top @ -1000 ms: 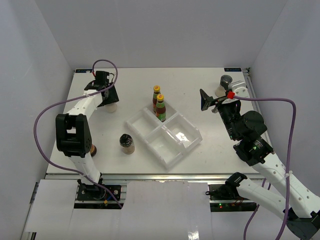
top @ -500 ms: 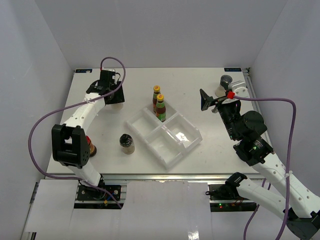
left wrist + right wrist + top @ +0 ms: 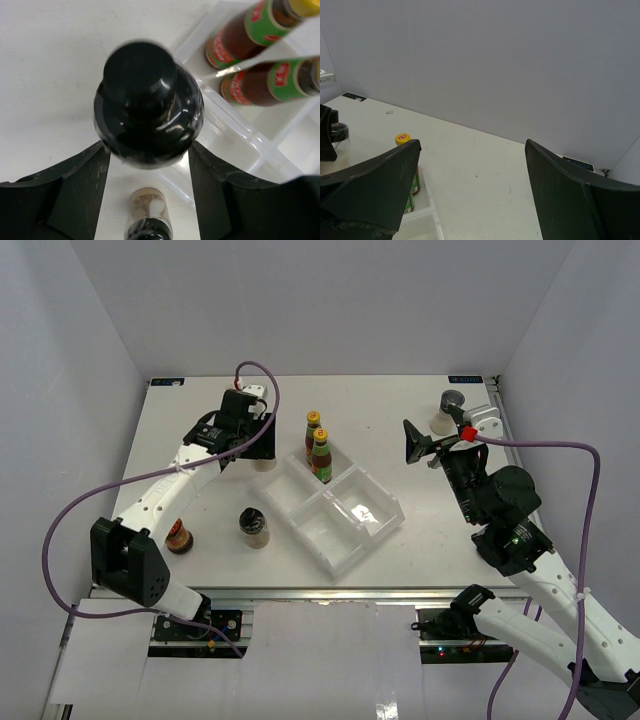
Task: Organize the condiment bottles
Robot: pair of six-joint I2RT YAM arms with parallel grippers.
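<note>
My left gripper (image 3: 250,437) is shut on a pale black-capped bottle (image 3: 146,97) and holds it just left of the clear tray's far corner; in the top view the gripper hides most of the bottle. Two yellow-capped sauce bottles (image 3: 313,430) (image 3: 321,455) stand in the tray's far compartment and show in the left wrist view (image 3: 240,37). A second black-capped bottle (image 3: 254,528) stands left of the tray. A red-lidded jar (image 3: 179,536) stands near the left edge. A grey-lidded shaker (image 3: 452,403) stands at the back right. My right gripper (image 3: 415,442) is open and empty, raised near the shaker.
The clear four-compartment tray (image 3: 345,530) lies in the middle, turned diagonally; three of its compartments hold nothing. Purple cables loop off both arms. White walls close the table at the left, back and right.
My left gripper has moved right from the far left of the table to the tray's corner, carrying the black-capped bottle. The arm now uncovers the red-lidded jar. The right arm has hardly moved.
</note>
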